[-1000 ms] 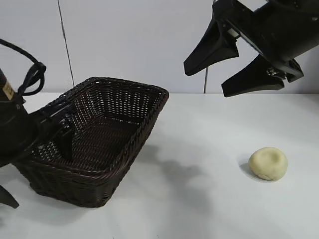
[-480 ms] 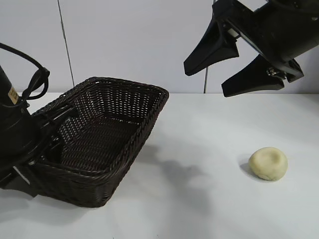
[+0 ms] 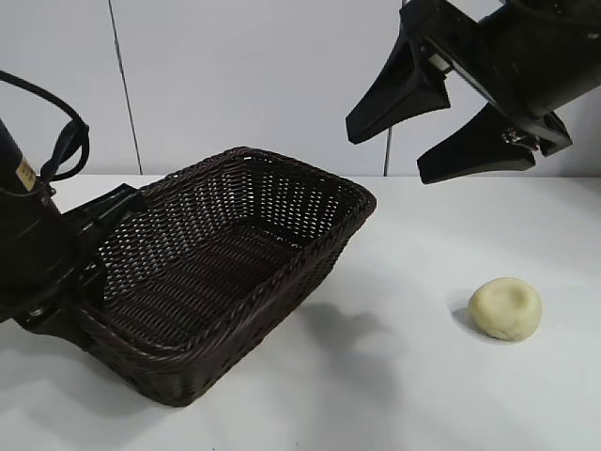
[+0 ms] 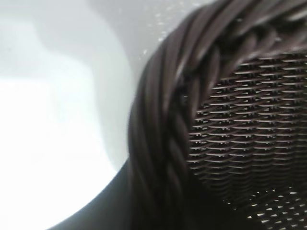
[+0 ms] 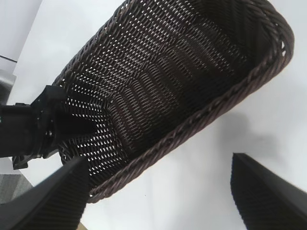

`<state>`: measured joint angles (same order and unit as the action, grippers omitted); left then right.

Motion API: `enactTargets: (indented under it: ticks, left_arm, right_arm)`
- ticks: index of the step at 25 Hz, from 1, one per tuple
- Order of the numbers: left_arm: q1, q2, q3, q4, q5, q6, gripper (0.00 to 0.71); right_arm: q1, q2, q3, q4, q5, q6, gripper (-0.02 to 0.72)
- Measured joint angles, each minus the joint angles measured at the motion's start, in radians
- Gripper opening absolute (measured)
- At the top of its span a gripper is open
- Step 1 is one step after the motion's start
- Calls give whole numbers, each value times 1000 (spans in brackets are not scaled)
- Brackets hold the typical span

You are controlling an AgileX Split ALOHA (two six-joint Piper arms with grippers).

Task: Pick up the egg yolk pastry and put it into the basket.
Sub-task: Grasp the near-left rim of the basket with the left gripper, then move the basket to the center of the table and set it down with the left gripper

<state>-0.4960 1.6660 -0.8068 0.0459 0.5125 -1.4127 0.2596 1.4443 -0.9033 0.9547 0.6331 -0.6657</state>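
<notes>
The pastry sits untouched on the white table, over toward the right edge, well apart from the basket. So nothing of the real job is done yet: no grasp, no lift, no drop into the basket. All of that is left.

The right gripper hangs high above the table, up and to the left of the pastry, its two dark fingers spread wide and holding nothing. It looks ready to come down, but that is only a judgement.

On the left side, the left gripper is right at the basket's near-left end wall, and the basket appears tipped, that end raised. The left wrist view shows the braided rim filling the picture at very close range, so the fingers seem to be clamped on it, though the grip itself is partly hidden.

The basket's long axis runs on a diagonal, from the front-left of the table toward the back and centre, its open mouth facing up and tilted toward the pastry's side. The pastry is round, no long axis to speak of, dome up with its shallow dent on top.
</notes>
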Motion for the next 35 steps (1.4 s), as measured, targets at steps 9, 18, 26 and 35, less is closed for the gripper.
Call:
enactTargets:
  ticks: [9, 18, 26, 35]
  left_arm:
    - [169, -47, -90, -214, 108, 435, 98]
    - [229, -47, -259, -325, 270, 945, 98]
    - [233, -18, -375, -288, 410, 1161, 98]
    - [233, 154, -485, -379, 479, 1362, 98]
  right_arm:
    - [0, 0, 0, 0, 0, -1, 579]
    - [0, 0, 0, 0, 0, -1, 579]
    - [0, 0, 0, 1, 0, -1, 579]
    - [0, 0, 0, -2, 2, -1, 579]
